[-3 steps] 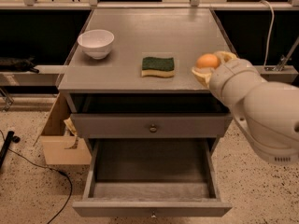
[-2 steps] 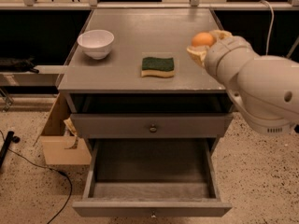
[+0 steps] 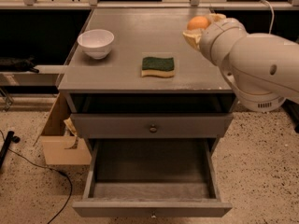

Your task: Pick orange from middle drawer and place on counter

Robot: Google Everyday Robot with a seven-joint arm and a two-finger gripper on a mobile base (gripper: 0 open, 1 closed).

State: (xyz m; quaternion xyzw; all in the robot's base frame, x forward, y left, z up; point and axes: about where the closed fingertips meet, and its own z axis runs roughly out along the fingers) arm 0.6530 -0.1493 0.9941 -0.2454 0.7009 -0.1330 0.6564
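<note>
The orange (image 3: 198,23) is small, round and orange-yellow, and sits between the pale fingers of my gripper (image 3: 202,26). The gripper is shut on it and holds it above the right part of the grey counter (image 3: 135,36), to the right of and behind the green sponge. My white arm (image 3: 254,59) comes in from the right. The middle drawer (image 3: 150,181) stands pulled out below, a deep grey box with a pale floor, and nothing shows inside it.
A white bowl (image 3: 96,43) stands at the counter's left. A green sponge (image 3: 158,66) with a yellow underside lies at mid-counter. A shut flat drawer front (image 3: 150,125) with a round knob sits above the open drawer. A cardboard box (image 3: 60,139) stands on the floor at left.
My gripper has carried the orange up and back over the counter's right side, away from the front edge. The drawer, bowl and sponge have not moved.
</note>
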